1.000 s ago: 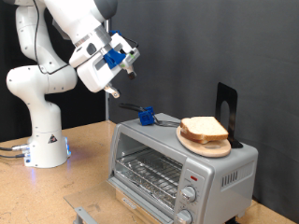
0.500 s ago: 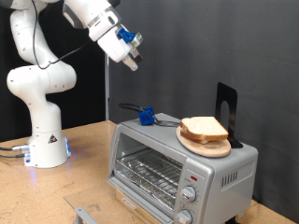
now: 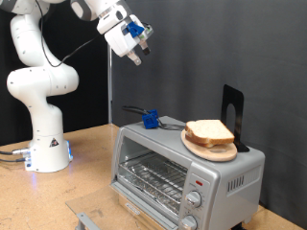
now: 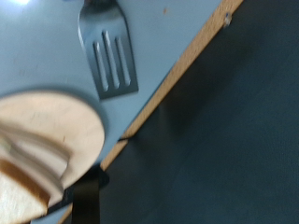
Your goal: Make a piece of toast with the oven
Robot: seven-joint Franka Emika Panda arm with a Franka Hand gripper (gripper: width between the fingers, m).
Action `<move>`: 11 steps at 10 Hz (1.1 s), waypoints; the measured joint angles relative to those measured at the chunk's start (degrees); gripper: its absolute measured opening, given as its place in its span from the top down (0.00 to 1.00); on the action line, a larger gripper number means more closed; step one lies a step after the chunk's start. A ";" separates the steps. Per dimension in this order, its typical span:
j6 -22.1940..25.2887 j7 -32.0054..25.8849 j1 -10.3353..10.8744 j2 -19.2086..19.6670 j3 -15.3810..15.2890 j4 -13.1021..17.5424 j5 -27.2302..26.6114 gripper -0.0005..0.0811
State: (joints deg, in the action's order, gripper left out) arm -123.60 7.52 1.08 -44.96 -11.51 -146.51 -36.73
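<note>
The silver oven (image 3: 182,171) stands on the wooden table at the exterior view's lower right, its glass door open and the wire rack inside bare. Bread slices (image 3: 211,130) (image 4: 17,177) lie stacked on a round wooden board (image 3: 207,147) (image 4: 56,126) on the oven's top. The piece of toast does not show as a single slice apart from that stack. My gripper (image 3: 135,56) hangs high above the oven's left end, well clear of it, with nothing visible between its fingers. The fingers are out of the wrist view.
A metal spatula (image 3: 149,119) (image 4: 107,56) with a blue handle piece rests on the oven top beside the board. A black stand (image 3: 232,113) rises behind the bread. The robot base (image 3: 43,144) sits at the left. The open oven door's grey metal handle shows at the exterior view's bottom edge.
The arm has swung upward and toward the exterior view's right, lifting the gripper from just above the oven's left end to near the top of the picture. Nothing on the oven moved.
</note>
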 joint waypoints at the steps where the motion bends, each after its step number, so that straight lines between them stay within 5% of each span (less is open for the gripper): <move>1: 1.44 0.71 -0.33 0.08 -0.06 0.32 0.74 0.00; 5: 1.44 0.71 -0.70 0.26 -0.42 -0.12 1.26 0.00; 11: -8.47 -1.02 -1.93 4.53 -6.55 -5.56 3.31 0.00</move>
State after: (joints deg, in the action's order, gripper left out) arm -132.07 6.50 -0.85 -40.43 -18.06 -152.07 -33.42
